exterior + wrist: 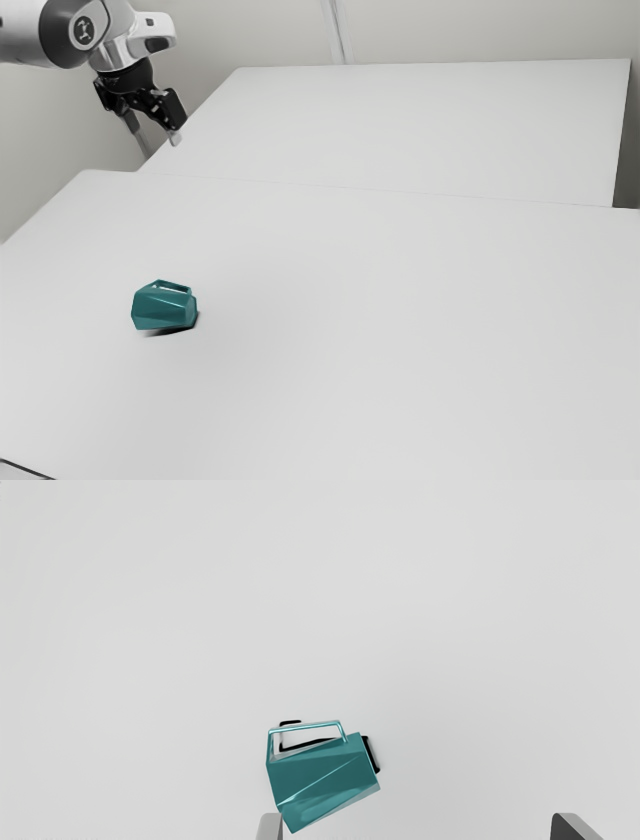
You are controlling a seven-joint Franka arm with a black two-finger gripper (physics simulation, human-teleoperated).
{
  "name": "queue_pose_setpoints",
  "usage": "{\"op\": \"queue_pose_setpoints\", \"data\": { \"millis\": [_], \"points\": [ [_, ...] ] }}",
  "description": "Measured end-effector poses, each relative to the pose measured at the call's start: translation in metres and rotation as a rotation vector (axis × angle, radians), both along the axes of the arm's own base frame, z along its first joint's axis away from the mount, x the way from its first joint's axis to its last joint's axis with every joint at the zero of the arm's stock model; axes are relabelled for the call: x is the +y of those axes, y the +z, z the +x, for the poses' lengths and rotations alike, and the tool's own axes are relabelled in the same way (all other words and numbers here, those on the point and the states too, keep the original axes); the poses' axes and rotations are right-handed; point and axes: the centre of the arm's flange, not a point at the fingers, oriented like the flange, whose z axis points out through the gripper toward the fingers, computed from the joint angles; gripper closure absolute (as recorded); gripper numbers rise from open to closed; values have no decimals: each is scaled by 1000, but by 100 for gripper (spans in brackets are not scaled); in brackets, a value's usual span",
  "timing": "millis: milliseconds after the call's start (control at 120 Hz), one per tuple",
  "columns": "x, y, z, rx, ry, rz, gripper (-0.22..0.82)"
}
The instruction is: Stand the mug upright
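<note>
One teal mug (325,780), tipped on its side on the white table (400,320), with the handle (305,726) jutting out from its flank; mouth and base hard to tell apart from here. High above, well clear of the mug, the gripper (175,135), open and empty, fingers (270,827) spread wide. In the wrist view, mug nearer to one finger than to the middle of the gap. Best, then, to centre over it before going low, so as not to land a fingertip on the wall. Turn to close across the width, clear of the handle, and squeeze gently: slanted facets, likely prone to slip or roll. Make sure of the base end before tilting. Lift just enough for room to swing, rotate slowly, set the base down flat, and release only once steady.
</note>
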Motion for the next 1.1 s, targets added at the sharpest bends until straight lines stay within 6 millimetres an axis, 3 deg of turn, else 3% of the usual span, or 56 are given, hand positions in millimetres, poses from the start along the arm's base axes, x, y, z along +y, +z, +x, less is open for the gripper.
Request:
{"op": "queue_pose_setpoints", "data": {
  "millis": [275, 375, 642, 792, 1100],
  "points": [
    [-7, 3, -5, -4, -15, -4, 2],
    [-6, -5, -13, -4, -19, -19, 2],
    [41, -46, -41, 15, 80, -131, 2],
    [68, -81, -69, 25, 153, -246, 2],
    [105, -128, -105, 15, 277, -462, 3]
  ]
}}
